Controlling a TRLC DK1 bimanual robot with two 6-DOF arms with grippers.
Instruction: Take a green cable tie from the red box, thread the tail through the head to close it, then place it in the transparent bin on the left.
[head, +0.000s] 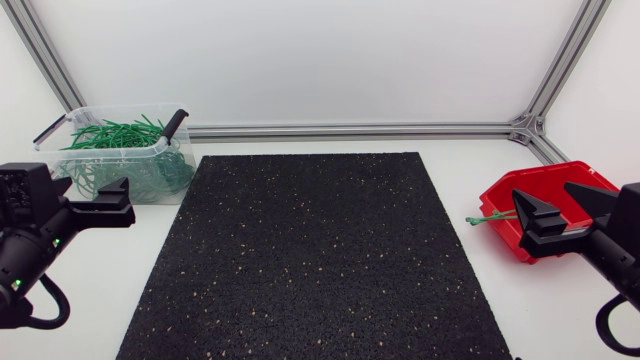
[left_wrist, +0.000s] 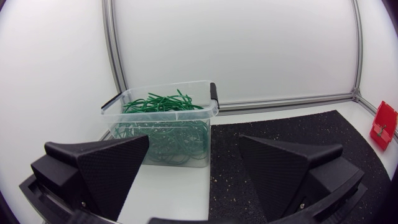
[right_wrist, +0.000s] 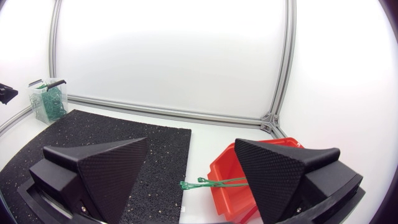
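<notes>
Ahead of and between the right gripper's (right_wrist: 191, 149) spread, empty fingers, two green cable ties hang over the wall of the red box (right_wrist: 227, 196). Their long axes run across the gap from finger to finger, and their free ends point out toward the black mat (right_wrist: 112, 124). The left gripper (left_wrist: 194, 140), likewise spread and empty, faces the transparent bin (left_wrist: 186, 106) well apart from the ties, so the right arm is judged the nearer.

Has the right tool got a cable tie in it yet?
No. The right tool stands open and empty, and two green cable ties lie over the rim of the red box ahead of it.
</notes>
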